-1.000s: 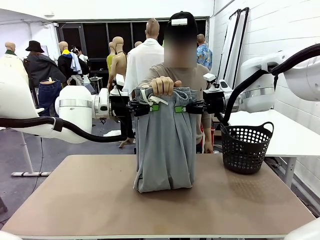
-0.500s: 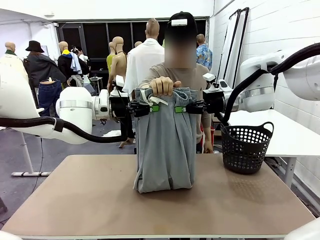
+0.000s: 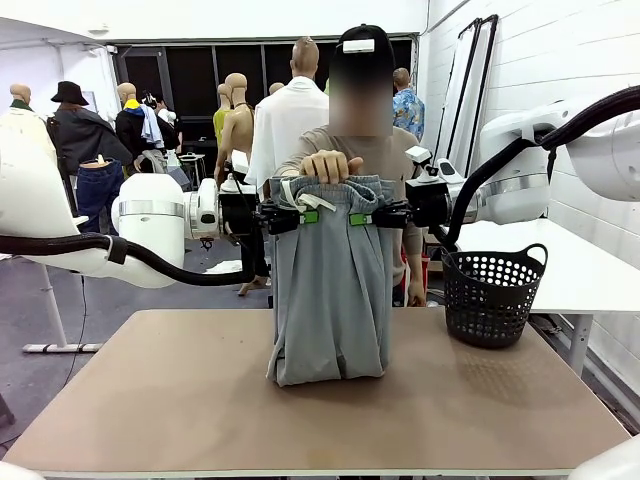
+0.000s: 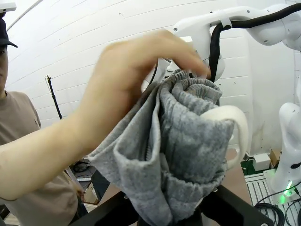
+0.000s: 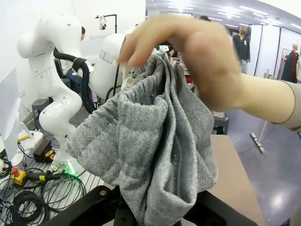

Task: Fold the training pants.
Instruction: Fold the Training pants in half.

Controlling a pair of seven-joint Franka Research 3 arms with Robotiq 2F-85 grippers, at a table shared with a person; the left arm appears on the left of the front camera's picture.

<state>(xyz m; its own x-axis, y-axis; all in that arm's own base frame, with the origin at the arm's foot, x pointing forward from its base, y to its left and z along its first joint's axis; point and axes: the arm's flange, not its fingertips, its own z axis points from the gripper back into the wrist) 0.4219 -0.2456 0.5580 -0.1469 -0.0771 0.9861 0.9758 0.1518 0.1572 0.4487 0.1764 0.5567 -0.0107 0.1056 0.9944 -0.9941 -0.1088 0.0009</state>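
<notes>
The light grey training pants (image 3: 330, 290) hang upright above the table, their lower end bunched on the tabletop. My left gripper (image 3: 300, 215) is shut on the waistband's left side, my right gripper (image 3: 362, 217) is shut on its right side. A white drawstring (image 3: 305, 198) loops near the left grip. The person's hand (image 3: 331, 167) rests on top of the waistband between the two grips. Bunched grey waistband fabric (image 4: 183, 141) with the hand (image 4: 127, 89) over it shows in the left wrist view. The right wrist view has the gathered cloth (image 5: 155, 146) under the person's hand (image 5: 197, 56).
A black perforated basket (image 3: 494, 296) stands at the table's back right. The brown tabletop (image 3: 150, 400) has free room left, right and in front of the pants. The person stands directly behind the pants at the far edge.
The person's fingers have loosened and lifted slightly on the waistband. Both grippers and the pants stay where they were.
</notes>
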